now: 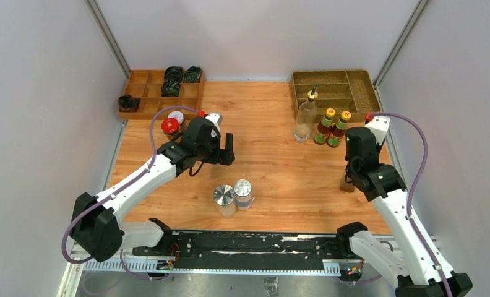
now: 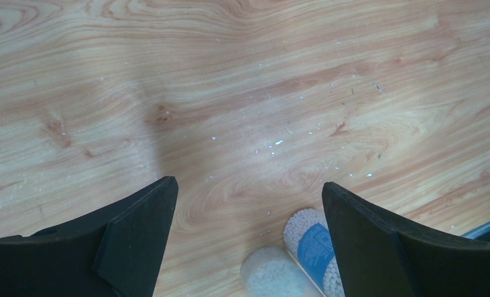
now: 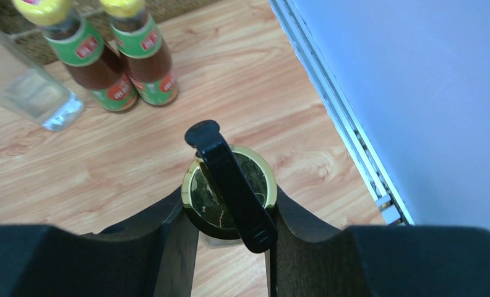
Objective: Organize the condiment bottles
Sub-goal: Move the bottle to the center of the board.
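The right gripper (image 3: 229, 209) grips the small gold-rimmed bottle (image 3: 227, 176) at its cap, wedged squarely between both fingers, near the right edge of the table (image 1: 273, 161). The left gripper (image 2: 247, 185) hangs spread wide, empty, with two shakers (image 2: 310, 238) standing on the table near it.

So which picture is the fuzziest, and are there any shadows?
Left wrist view: the blue-labelled shaker at the bottom is fuzzy, and a faint grey shadow crosses the table; right wrist view: the gold-topped bottle is sharp, the clear bottle glints; top view: bright, even, nothing blurry.
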Robot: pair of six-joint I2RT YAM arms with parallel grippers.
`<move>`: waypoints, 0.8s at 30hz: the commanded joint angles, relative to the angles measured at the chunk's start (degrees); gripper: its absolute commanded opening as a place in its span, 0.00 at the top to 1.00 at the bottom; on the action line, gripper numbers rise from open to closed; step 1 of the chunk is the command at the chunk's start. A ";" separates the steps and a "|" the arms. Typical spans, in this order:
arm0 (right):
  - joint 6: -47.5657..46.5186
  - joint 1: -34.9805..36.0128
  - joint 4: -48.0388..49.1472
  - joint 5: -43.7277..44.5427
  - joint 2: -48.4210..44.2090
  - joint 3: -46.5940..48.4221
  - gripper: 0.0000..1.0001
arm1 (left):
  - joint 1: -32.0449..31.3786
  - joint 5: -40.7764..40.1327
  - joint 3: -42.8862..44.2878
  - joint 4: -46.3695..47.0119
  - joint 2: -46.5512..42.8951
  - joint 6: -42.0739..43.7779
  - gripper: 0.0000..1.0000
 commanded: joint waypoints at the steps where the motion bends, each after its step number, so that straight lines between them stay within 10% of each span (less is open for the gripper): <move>1: 5.48 0.83 0.32 7.21 -2.74 -2.79 0.74 | -0.30 1.69 -1.22 -0.21 -1.43 0.46 0.07; 13: 7.94 0.82 -0.62 4.74 -4.64 -4.91 0.31 | -0.31 2.40 -1.33 -0.15 -1.35 0.22 0.07; 24: 17.93 0.83 -18.69 0.86 -7.58 0.68 0.21 | -0.25 2.44 -2.18 0.13 -2.04 -0.24 0.07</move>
